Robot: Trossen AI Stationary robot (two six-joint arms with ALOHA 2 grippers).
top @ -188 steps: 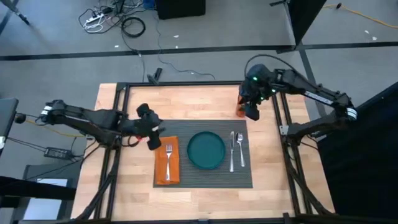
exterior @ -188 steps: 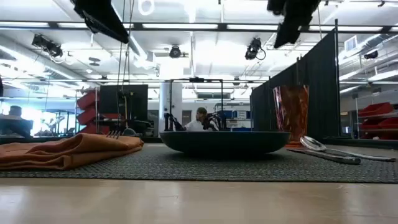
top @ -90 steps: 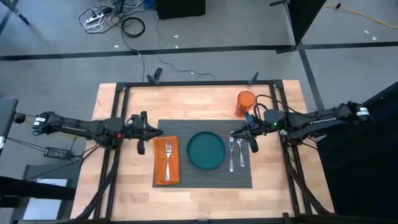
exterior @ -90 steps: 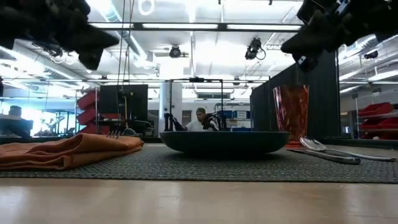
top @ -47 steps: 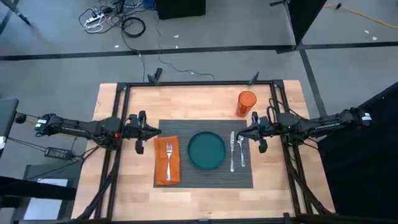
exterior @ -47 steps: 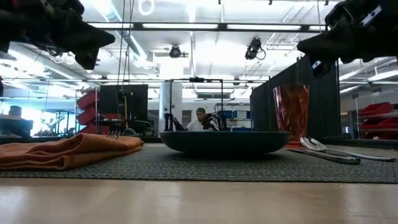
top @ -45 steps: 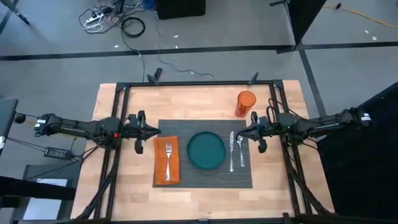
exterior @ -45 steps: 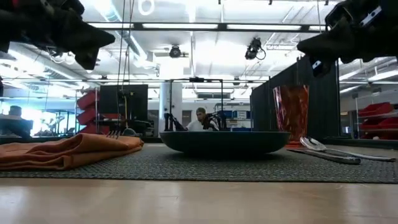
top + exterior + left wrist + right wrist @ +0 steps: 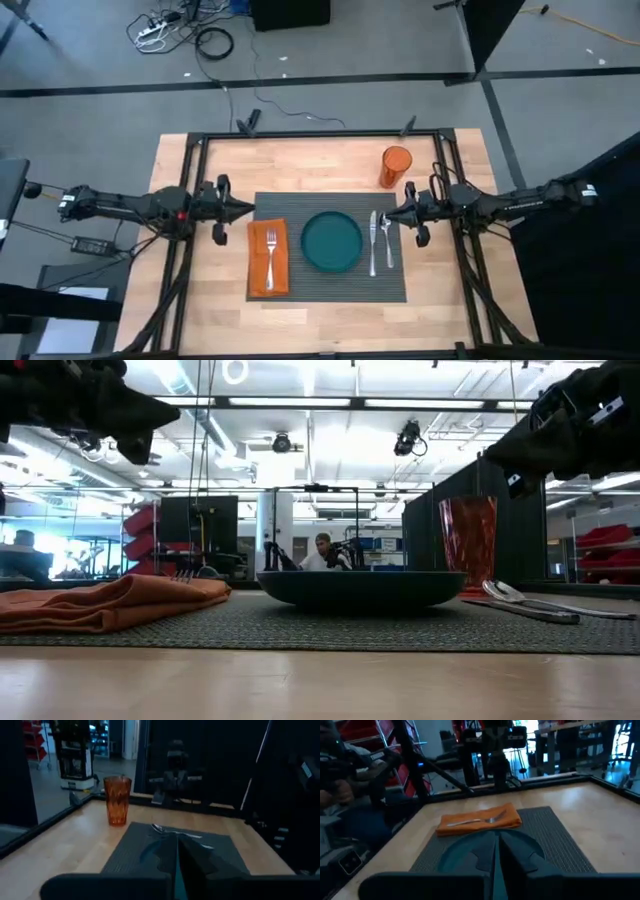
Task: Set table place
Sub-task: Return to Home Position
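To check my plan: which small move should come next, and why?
Probably only settling both arms at rest: the left gripper and right gripper, shut and empty, flank the placemat, which already carries napkin with fork, plate, knife, spoon; the cup stands by its corner.

left tool point(image 9: 245, 207): fingers together, held level, pointing inward | right tool point(image 9: 385, 215): fingers together, held level, pointing inward

- High view: straight down, far, over the whole table point(image 9: 320, 165).
- Low view: tabletop height, close to the placemat point(image 9: 320, 628), facing the room.
- Wrist views: low, facing each other across that placemat.
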